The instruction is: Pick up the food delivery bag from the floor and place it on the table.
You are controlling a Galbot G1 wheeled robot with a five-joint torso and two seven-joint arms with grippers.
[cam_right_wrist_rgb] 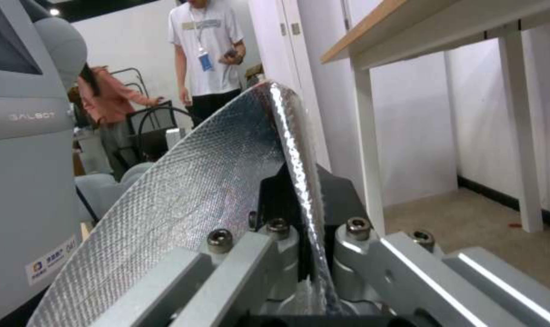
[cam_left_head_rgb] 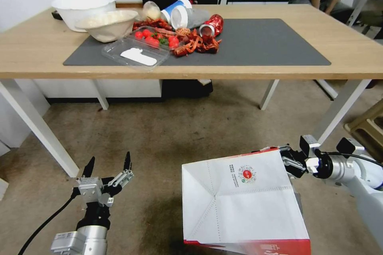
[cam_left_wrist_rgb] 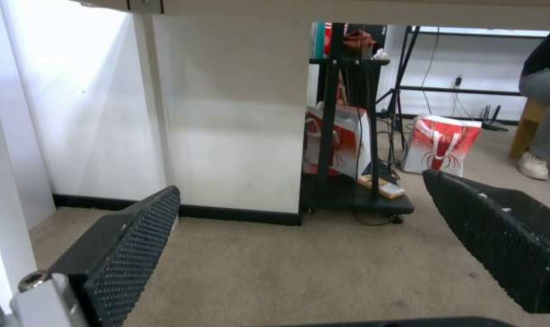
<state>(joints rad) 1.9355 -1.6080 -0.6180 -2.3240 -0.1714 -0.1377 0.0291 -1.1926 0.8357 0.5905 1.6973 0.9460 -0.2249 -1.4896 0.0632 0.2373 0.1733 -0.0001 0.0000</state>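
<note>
- While its jaws are closed tight on the foil-lined top edge, the right gripper (cam_left_head_rgb: 288, 158) holds the food delivery bag (cam_left_head_rgb: 243, 203) near the floor (cam_left_head_rgb: 167, 135).
- Left gripper (cam_left_head_rgb: 108, 167) hovers low beside the bag, fingers (cam_left_wrist_rgb: 129, 254) spread wide, holding nothing.
- Beyond both stands the table (cam_left_head_rgb: 351, 48), its near edge above the bag, with bare mat (cam_left_head_rgb: 271, 44) on the right.

A big white bowl (cam_left_head_rgb: 83, 8) sits behind a clear tray (cam_left_head_rgb: 135, 52); a crushed red can (cam_left_head_rgb: 211, 26) lies near the tray.
</note>
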